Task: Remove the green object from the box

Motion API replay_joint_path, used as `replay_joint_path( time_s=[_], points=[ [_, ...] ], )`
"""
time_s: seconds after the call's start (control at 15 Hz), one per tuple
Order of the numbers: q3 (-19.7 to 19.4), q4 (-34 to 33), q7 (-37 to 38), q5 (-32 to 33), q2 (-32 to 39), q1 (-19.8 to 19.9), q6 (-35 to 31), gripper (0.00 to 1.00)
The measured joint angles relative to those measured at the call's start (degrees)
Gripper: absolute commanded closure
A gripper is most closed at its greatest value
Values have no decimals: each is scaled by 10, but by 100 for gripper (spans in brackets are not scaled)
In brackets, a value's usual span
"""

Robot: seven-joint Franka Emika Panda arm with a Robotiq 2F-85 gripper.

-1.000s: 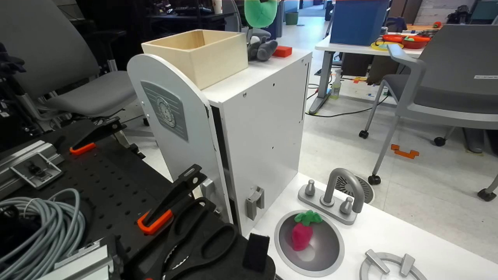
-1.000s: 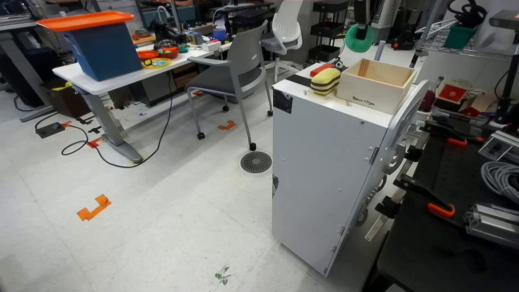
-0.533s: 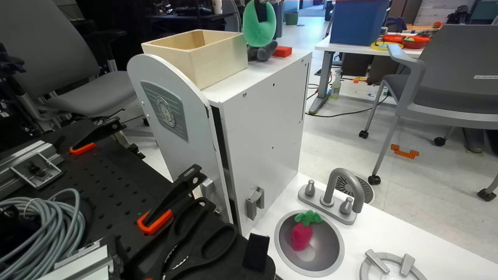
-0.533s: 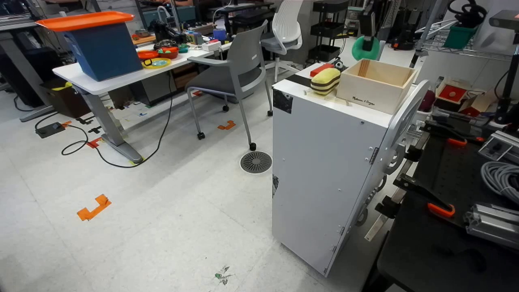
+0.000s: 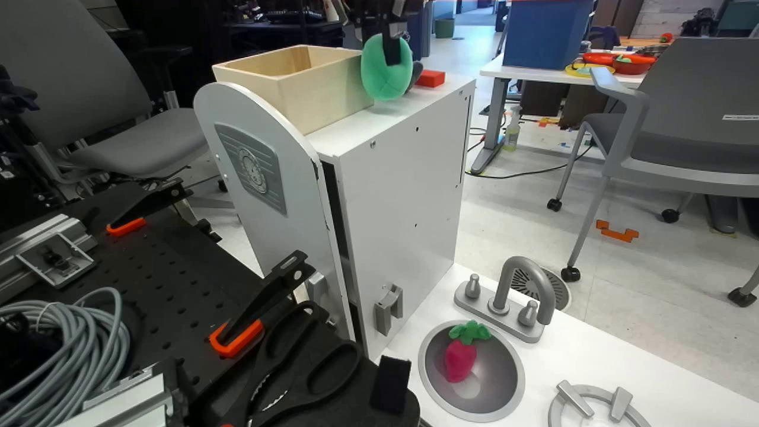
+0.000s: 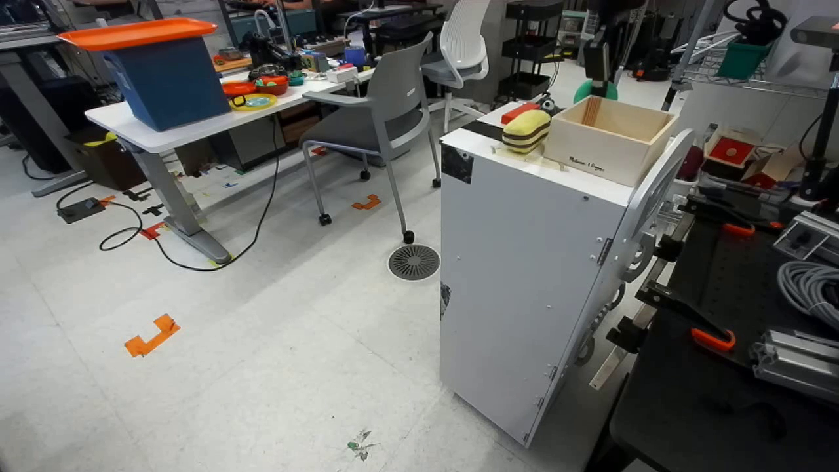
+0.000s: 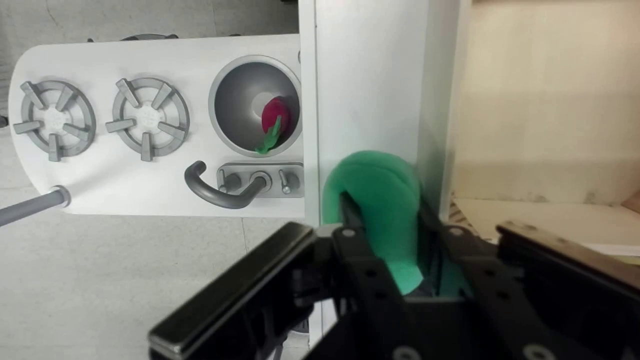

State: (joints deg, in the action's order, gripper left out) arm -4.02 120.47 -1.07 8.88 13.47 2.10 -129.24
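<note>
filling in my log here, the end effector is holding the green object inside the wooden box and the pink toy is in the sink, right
Not inside: the wrist view shows the end effector holding the green object outside the wooden box, beside it. The rest stands.

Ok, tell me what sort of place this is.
Probably a robotics lab in an office-like room: the end effector grips the green object, an orange-and-black clamp sits at the edge of a black perforated bench, and a grey wheeled chair stands nearby.
</note>
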Motion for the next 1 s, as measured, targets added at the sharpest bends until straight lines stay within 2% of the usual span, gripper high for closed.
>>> replay_joint_path(
  time_s=[0.4,1.0],
  points=[
    [-1,0,0,10,0,0,2,1],
    [1,0,-2,9,-2,0,2,0]
  ],
)
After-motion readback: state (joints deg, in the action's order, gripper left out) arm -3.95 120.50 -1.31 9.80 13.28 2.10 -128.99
